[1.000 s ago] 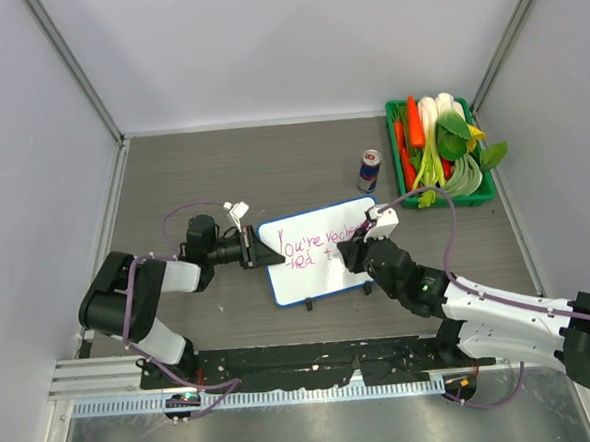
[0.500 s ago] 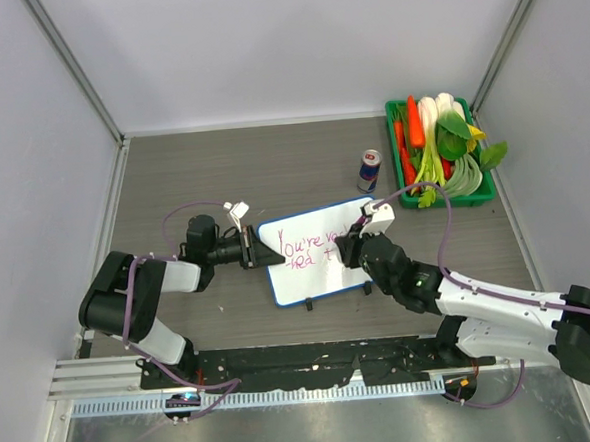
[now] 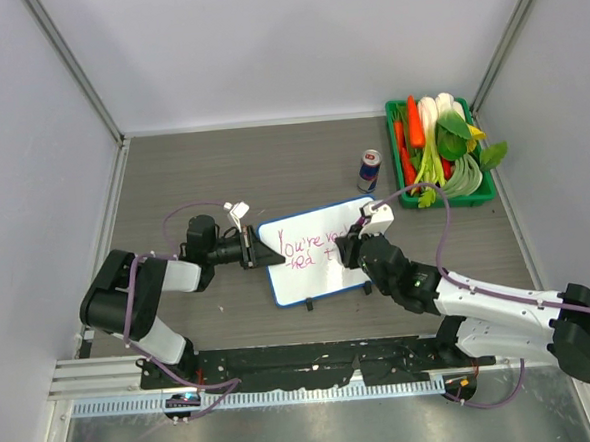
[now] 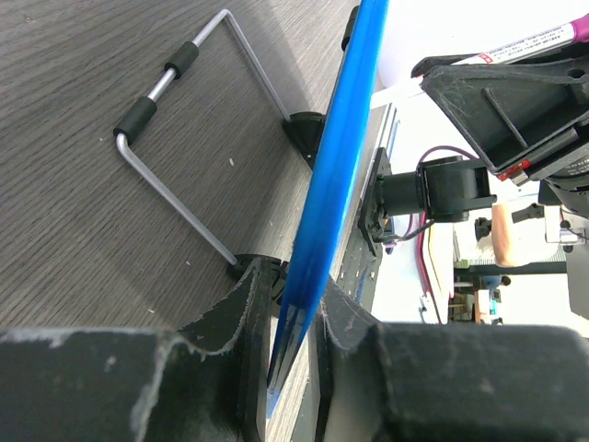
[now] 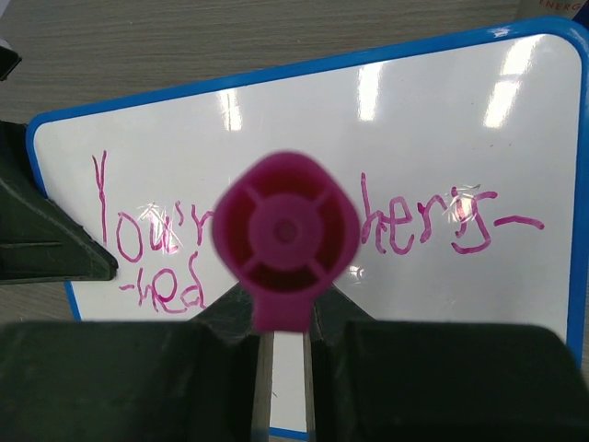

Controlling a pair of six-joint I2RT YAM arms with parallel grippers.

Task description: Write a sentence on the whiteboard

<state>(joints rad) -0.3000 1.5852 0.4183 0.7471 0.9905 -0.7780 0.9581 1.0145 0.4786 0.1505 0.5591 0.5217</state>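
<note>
Writing step in hand: whiteboard stands tilted at the middle of the bench. The left claw pinches its left rim. The right claw is clamped on a pink marker beside the sentence, second line. Next move, by judgement: steady rightward strokes, light pressure.

I see the left arm and right arm in white shells over bulky black joints. A thin purple cable loops along each. On my wrist feeds the fingers are matte black and rough-grained.
</note>
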